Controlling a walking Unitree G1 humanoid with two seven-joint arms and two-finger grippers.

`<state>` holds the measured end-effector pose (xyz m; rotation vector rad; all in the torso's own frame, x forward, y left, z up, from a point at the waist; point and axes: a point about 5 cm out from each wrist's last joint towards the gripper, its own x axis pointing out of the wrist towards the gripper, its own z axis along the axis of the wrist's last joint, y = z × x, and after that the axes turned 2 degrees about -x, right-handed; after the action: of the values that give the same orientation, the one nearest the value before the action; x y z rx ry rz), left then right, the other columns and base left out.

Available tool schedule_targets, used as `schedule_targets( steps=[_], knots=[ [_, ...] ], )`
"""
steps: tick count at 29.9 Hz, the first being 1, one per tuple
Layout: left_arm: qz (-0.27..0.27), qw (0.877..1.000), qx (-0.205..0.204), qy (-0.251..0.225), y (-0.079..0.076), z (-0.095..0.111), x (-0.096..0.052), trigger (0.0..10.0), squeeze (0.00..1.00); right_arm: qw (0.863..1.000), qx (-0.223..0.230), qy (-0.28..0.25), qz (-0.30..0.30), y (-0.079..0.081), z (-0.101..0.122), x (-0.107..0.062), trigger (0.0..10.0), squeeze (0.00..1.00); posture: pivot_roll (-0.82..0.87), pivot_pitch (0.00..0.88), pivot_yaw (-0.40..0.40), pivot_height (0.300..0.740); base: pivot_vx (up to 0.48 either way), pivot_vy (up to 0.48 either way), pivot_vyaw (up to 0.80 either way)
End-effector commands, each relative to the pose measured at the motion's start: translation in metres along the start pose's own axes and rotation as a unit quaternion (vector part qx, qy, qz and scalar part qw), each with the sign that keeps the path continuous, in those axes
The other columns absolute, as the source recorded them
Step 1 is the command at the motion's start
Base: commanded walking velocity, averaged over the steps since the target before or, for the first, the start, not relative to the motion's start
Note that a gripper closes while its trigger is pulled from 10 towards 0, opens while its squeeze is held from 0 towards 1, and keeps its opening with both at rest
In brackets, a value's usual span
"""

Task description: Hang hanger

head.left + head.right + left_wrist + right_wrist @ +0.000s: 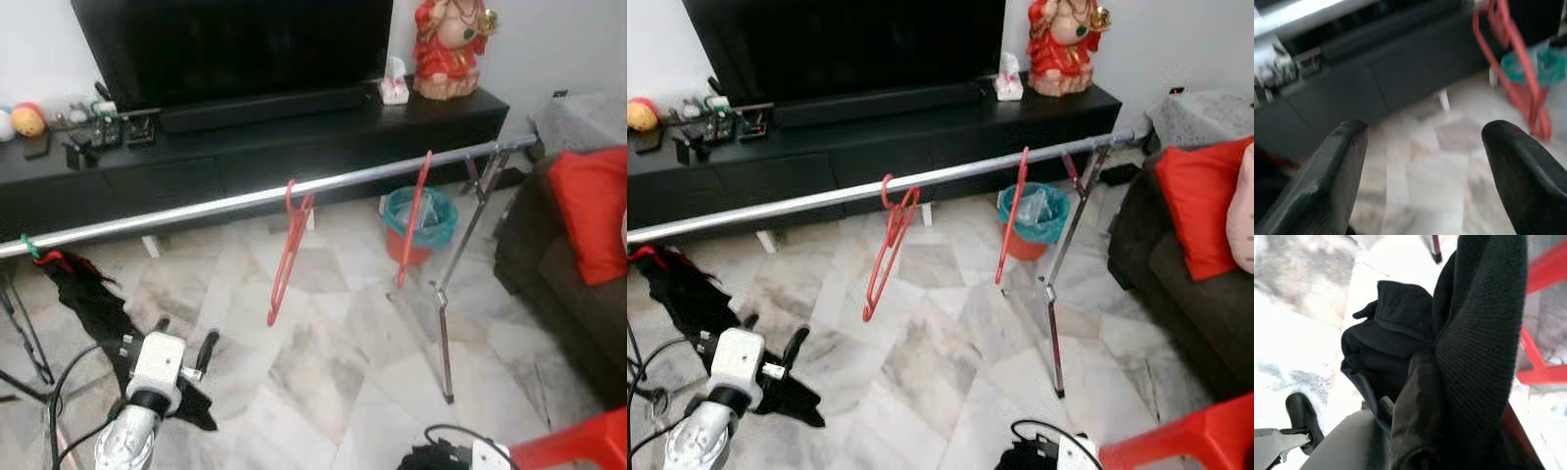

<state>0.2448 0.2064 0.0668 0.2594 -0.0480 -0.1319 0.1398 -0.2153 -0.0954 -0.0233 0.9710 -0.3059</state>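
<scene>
A silver clothes rail (pixel 225 204) runs across the room at a slant. Two bare red hangers hang from it: one (pixel 288 253) near the middle, one (pixel 415 208) further right. At the rail's left end a black garment (pixel 90 302) droops from a green hanger. My left gripper (pixel 186 335) is below the rail, left of the middle hanger, open and empty; in the left wrist view its fingers (pixel 1332 181) stand wide apart, with that hanger (pixel 1518 83) ahead. My right gripper (pixel 453 456) is low at the bottom edge, and black cloth (pixel 1474 347) drapes over it.
A black TV console (pixel 294 147) with a television and a red statue (pixel 449 44) stands behind the rail. A teal bin (pixel 421 223) sits by the rack's right legs (pixel 443 323). A dark sofa with a red cushion (pixel 593 211) is at the right. A red plastic piece (pixel 578 446) lies at the bottom right.
</scene>
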Motion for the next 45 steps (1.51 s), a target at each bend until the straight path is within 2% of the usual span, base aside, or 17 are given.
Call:
schedule_targets(
  steps=[1, 2, 5, 6, 8, 13, 20, 37, 45],
  knots=[
    [0.000, 1.000, -0.010, -0.006, -0.003, 0.006, 0.007, 10.0, 0.00, 1.000, -0.001, -0.001, -0.001, -0.002, 0.001, 0.000, 10.0, 0.00, 0.02, 0.000, 0.017, 0.740, 0.000, 0.000, 0.00],
    [0.000, 1.000, -0.010, -0.006, -0.003, 0.006, 0.007, 10.0, 0.00, 1.000, -0.001, -0.001, -0.001, -0.002, 0.001, 0.000, 10.0, 0.00, 0.02, 0.000, 0.017, 0.740, 0.000, 0.000, 0.00],
    [-0.009, 0.999, -0.039, -0.025, -0.016, 0.016, 0.034, 10.0, 0.00, 1.000, 0.000, -0.001, -0.001, -0.001, 0.002, 0.001, 10.0, 0.00, 0.00, 0.000, 0.022, 0.740, 0.000, 0.000, 0.00],
    [-0.009, 0.999, -0.039, -0.025, -0.016, 0.016, 0.034, 10.0, 0.00, 1.000, 0.000, -0.001, -0.001, -0.001, 0.002, 0.001, 10.0, 0.00, 0.00, 0.000, 0.022, 0.740, 0.000, 0.000, 0.00],
    [-0.018, 0.998, -0.059, -0.032, -0.025, 0.022, 0.047, 10.0, 0.00, 1.000, 0.010, 0.000, -0.006, -0.002, 0.002, 0.001, 10.0, 0.00, 0.00, 0.000, 0.023, 0.740, 0.000, 0.000, 0.00],
    [-0.030, 0.996, -0.077, -0.033, -0.035, 0.034, 0.054, 10.0, 0.00, 1.000, 0.021, 0.001, -0.014, -0.006, 0.002, 0.001, 10.0, 0.00, -0.02, 0.000, 0.028, 0.740, 0.065, 0.000, -0.31],
    [-0.024, 0.995, -0.087, -0.030, -0.034, 0.034, 0.055, 10.0, 0.00, 1.000, 0.006, -0.008, -0.004, -0.006, 0.004, 0.001, 10.0, 0.00, -0.01, 0.000, 0.020, 0.740, 0.339, 0.000, -0.11],
    [-0.031, 0.995, -0.095, -0.027, -0.037, 0.035, 0.058, 10.0, 0.00, 1.000, 0.007, 0.001, -0.002, -0.004, 0.001, 0.001, 10.0, 0.00, 0.00, 0.000, 0.024, 0.740, 0.339, 0.000, 0.00],
    [-0.041, 0.993, -0.111, -0.023, -0.038, 0.035, 0.057, 10.0, 0.00, 1.000, 0.004, 0.003, 0.001, -0.002, 0.001, 0.001, 10.0, 0.00, 0.00, 0.000, 0.024, 0.740, 0.000, 0.000, 0.00]
  ],
)
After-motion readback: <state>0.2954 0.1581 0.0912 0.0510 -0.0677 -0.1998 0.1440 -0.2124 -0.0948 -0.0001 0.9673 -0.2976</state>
